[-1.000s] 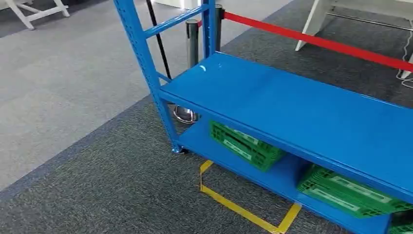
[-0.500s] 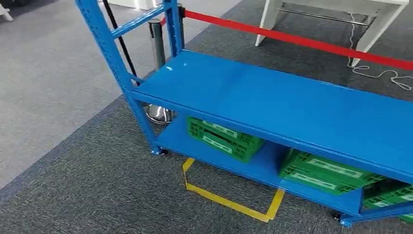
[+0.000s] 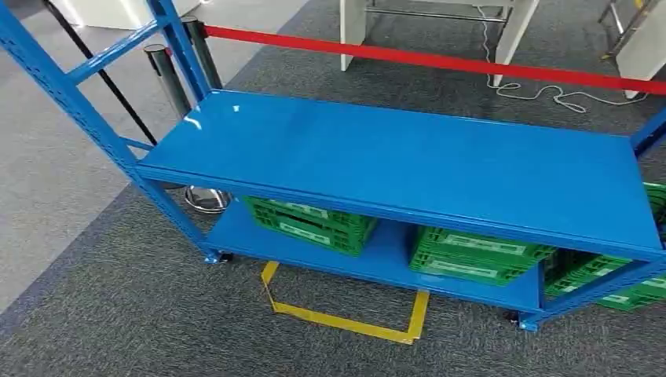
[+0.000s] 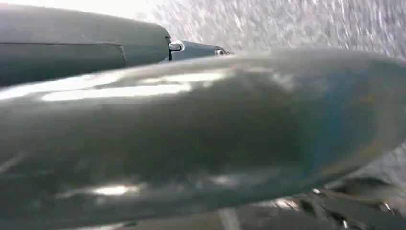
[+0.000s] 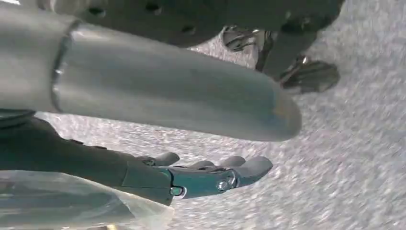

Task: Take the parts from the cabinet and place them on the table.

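Observation:
The cabinet is a blue metal rack (image 3: 408, 157) on castors, standing straight ahead in the head view. Its wide middle shelf is bare. On the bottom shelf sit two stacks of green slatted crates (image 3: 310, 222) (image 3: 471, 255) (image 3: 620, 287); what they hold is hidden under the shelf. My left hand (image 4: 191, 134) hangs over the grey carpet, its thick thumb blurred and a dark finger stretched out straight behind it. My right hand (image 5: 191, 175) also hangs above the carpet, fingers stretched out and apart from the thumb, nothing between them. A crinkled clear film (image 5: 72, 201) lies on the near side, by the hand's base.
A yellow tape outline (image 3: 345, 322) marks the carpet just before the rack. A red barrier belt (image 3: 440, 59) on chrome posts (image 3: 169, 78) runs behind it. White table legs (image 3: 353, 23) and a loose cable (image 3: 542, 94) lie beyond the belt.
The whole picture has shifted: the camera has swung right, so the rack now sits centred and its right end and more of the crates beyond it have come into sight.

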